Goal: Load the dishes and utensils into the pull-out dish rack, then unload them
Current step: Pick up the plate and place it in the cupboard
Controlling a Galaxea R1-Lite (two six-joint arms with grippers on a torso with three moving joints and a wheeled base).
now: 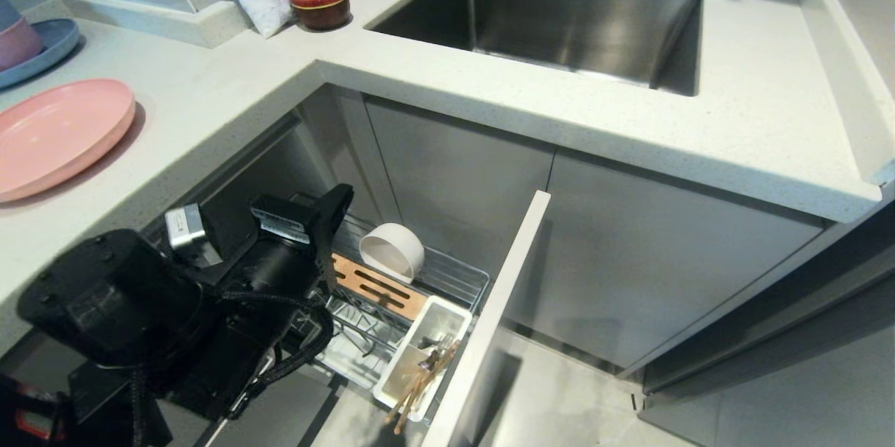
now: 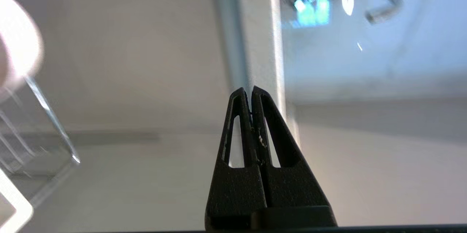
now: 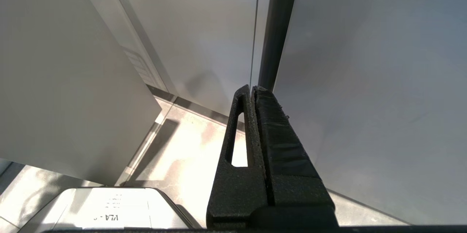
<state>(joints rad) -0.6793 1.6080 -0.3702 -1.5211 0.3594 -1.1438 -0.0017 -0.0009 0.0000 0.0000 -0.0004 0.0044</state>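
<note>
The left hand is closed on nothing, just beside the rack – the bowl stands on edge there, near it. The pink plate lies on the counter's left edge, so the left arm is the nearer one.

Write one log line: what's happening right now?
left hand: shut, empty, over rack | bowl: in rack | pink plate: on counter

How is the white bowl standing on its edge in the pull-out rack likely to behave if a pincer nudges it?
The white bowl stands on its rim edge against the rack, so it may roll or tip flat. Its smooth glossy surface probably makes it slippery. It looks rigid, likely breakable.
</note>
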